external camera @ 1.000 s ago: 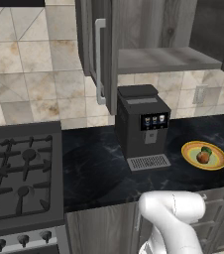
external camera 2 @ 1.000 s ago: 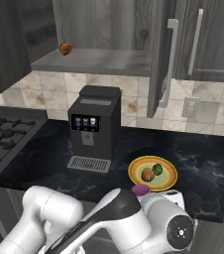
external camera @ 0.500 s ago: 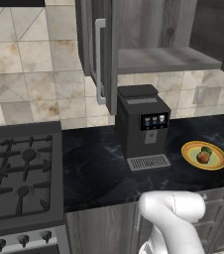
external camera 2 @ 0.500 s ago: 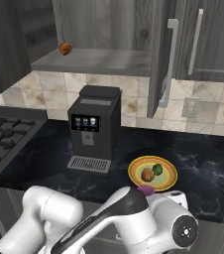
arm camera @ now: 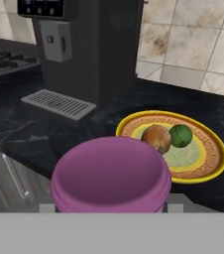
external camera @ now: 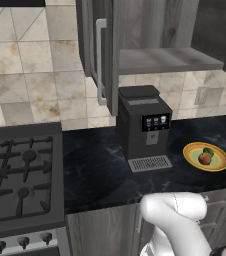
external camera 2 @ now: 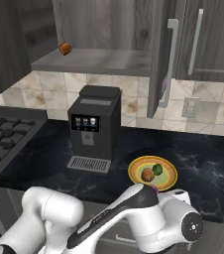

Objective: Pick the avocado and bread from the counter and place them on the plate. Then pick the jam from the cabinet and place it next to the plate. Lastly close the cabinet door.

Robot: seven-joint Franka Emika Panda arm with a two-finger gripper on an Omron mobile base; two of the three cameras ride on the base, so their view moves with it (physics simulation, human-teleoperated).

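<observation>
The gripper is clamped on the jam, carried low toward the plate. Avocado and bread sit on it; cabinet door remains ajar

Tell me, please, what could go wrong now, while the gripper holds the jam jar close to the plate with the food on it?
1. The jam sits in the gripper just in front of the plate; set down too far forward, it may land on the rim or knock the bread and avocado.
2. The jar hangs near the counter front edge; released too early, it could fall off.
3. The cabinet door stands open; the arm might strike it when rising.
</observation>
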